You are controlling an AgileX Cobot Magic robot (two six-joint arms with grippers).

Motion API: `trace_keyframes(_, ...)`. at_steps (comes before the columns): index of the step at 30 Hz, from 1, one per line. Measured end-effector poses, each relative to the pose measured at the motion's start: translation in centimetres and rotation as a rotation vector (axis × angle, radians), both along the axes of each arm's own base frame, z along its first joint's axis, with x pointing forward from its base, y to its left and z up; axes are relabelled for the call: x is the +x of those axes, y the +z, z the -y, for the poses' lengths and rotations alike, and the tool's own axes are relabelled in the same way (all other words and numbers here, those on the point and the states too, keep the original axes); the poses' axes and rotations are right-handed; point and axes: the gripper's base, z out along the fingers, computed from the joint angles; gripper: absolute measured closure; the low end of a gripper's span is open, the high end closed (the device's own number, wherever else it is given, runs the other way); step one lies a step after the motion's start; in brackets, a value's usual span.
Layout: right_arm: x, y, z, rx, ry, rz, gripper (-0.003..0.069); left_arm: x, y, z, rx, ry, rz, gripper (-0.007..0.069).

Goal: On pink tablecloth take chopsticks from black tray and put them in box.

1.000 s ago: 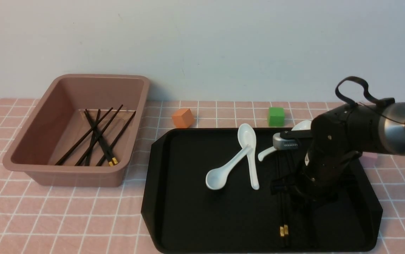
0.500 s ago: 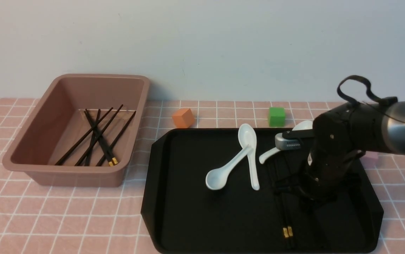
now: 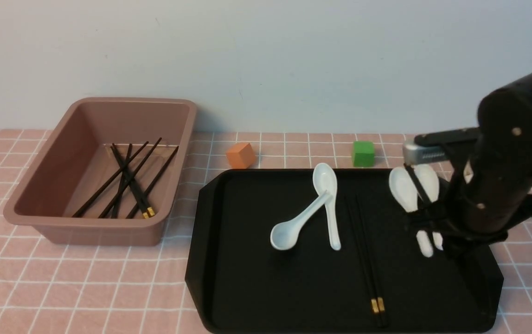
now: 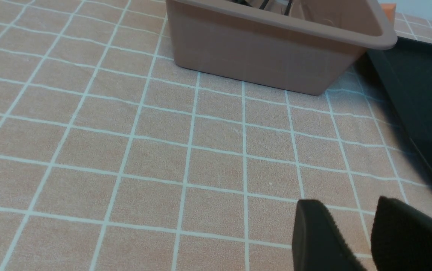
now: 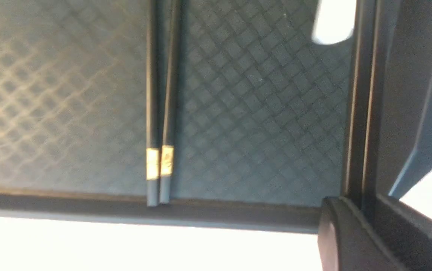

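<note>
The black tray (image 3: 247, 278) lies on the pink tablecloth (image 3: 85, 287). A pair of chopsticks (image 3: 364, 253) with gold bands lies on it, also in the right wrist view (image 5: 159, 113). My right gripper (image 3: 437, 222) hovers over the tray's right side, shut on other chopsticks (image 3: 418, 188) that slant up across white spoons (image 3: 405, 188). In the right wrist view the held sticks (image 5: 359, 113) run out from my closed jaws (image 5: 366, 203). The box (image 3: 29, 204) at the left holds several chopsticks (image 3: 126, 185). My left gripper (image 4: 347, 203) is open and empty above the cloth near the box (image 4: 261, 64).
Two more white spoons (image 3: 326, 204) lie crossed in the tray's middle. An orange cube (image 3: 240, 154) and a green cube (image 3: 363, 153) sit on the cloth behind the tray. The wall stands close behind.
My right gripper has risen and moved right from the tray's middle with chopsticks in it. The white spoon by it has swung round to the right. One pair stays on the tray.
</note>
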Motion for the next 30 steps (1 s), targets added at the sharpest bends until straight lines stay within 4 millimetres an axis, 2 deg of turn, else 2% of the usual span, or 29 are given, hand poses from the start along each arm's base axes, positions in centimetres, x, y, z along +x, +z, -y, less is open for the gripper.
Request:
trace_keyframes(4, -1.1, 2.1, -0.2, 0.071, 0.009, 0.057, 0.0555, 0.0, 0.0, 0.0, 0.000, 0.000, 0.000, 0.0386)
trace_keyframes(7, -1.6, 3.2, -1.4, 0.137, 0.039, 0.105, 0.0555, 0.0, 0.0, 0.0, 0.000, 0.000, 0.000, 0.0386)
trace_keyframes(9, -1.7, 3.8, -3.2, 0.172, 0.083, 0.129, 0.0555, 0.0, 0.0, 0.0, 0.000, 0.000, 0.000, 0.0386)
trace_keyframes(16, 1.2, 5.8, -11.4, 0.253, 0.242, 0.216, 0.0555, 0.0, 0.0, 0.0, 0.000, 0.000, 0.000, 0.0386)
trace_keyframes(17, 2.1, 6.1, -12.9, 0.270, 0.260, 0.234, 0.0555, 0.0, 0.0, 0.0, 0.000, 0.000, 0.000, 0.0386)
trace_keyframes(18, 2.9, 6.5, -15.3, 0.298, 0.296, 0.259, 0.0555, 0.0, 0.0, 0.0, 0.000, 0.000, 0.000, 0.0386)
trace_keyframes(20, 4.1, 6.7, -18.3, 0.334, 0.339, 0.289, 0.0555, 0.0, 0.0, 0.0, 0.000, 0.000, 0.000, 0.0386)
trace_keyframes(21, 4.2, 6.7, -18.6, 0.338, 0.344, 0.292, 0.0555, 0.0, 0.0, 0.0, 0.000, 0.000, 0.000, 0.0386)
trace_keyframes(22, 5.3, 6.7, -21.3, 0.383, 0.374, 0.320, 0.0555, 0.0, 0.0, 0.0, 0.000, 0.000, 0.000, 0.0386)
trace_keyframes(24, 6.4, 6.3, -23.7, 0.430, 0.392, 0.345, 0.0555, 0.0, 0.0, 0.0, 0.000, 0.000, 0.000, 0.0386)
trace_keyframes(27, 8.1, 5.2, -26.8, 0.526, 0.402, 0.385, 0.0555, 0.0, 0.0, 0.0, 0.000, 0.000, 0.000, 0.0386)
trace_keyframes(28, 8.3, 4.6, -27.0, 0.520, 0.401, 0.376, 0.0555, 0.0, 0.0, 0.0, 0.000, 0.000, 0.000, 0.0386)
trace_keyframes(30, 9.6, 3.7, -28.8, 0.625, 0.392, 0.429, 0.0555, 0.0, 0.0, 0.0, 0.000, 0.000, 0.000, 0.0386)
